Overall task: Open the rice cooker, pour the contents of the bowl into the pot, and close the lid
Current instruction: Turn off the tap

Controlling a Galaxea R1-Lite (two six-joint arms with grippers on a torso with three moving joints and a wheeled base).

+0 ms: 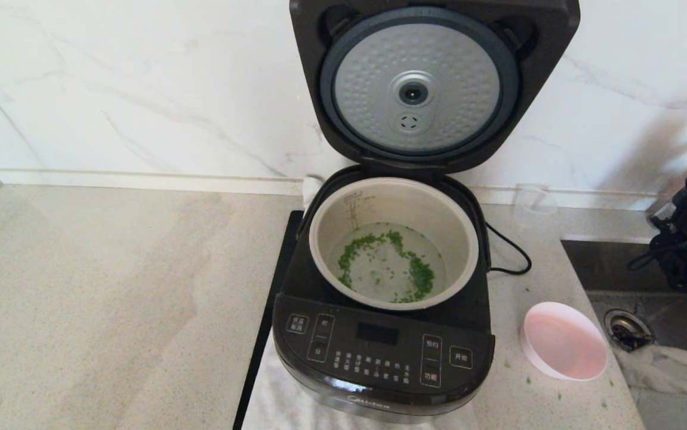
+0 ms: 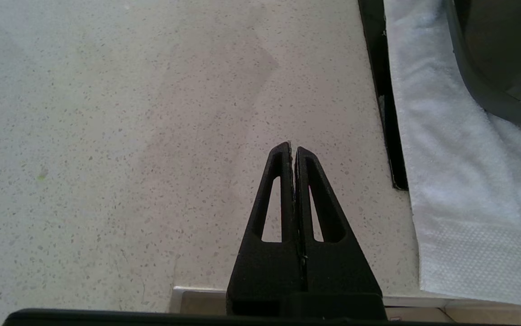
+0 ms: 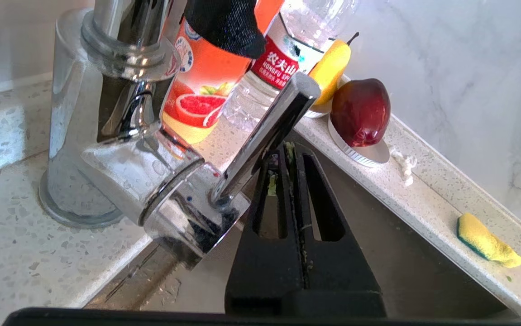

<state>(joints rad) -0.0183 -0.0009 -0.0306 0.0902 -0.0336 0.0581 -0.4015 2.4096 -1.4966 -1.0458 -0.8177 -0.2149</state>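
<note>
Rice cooker (image 1: 382, 334) lid (image 1: 433, 77) top is cut off by frame edge; faucet handle (image 3: 265, 136) is behind right gripper (image 3: 293, 149).

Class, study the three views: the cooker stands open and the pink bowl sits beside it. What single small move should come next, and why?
Probably bring an arm up to the raised lid to swing it down. The green bits already lie in the pot, the bowl looks empty on the counter, and both the left gripper and the right gripper are shut and hold nothing.
</note>
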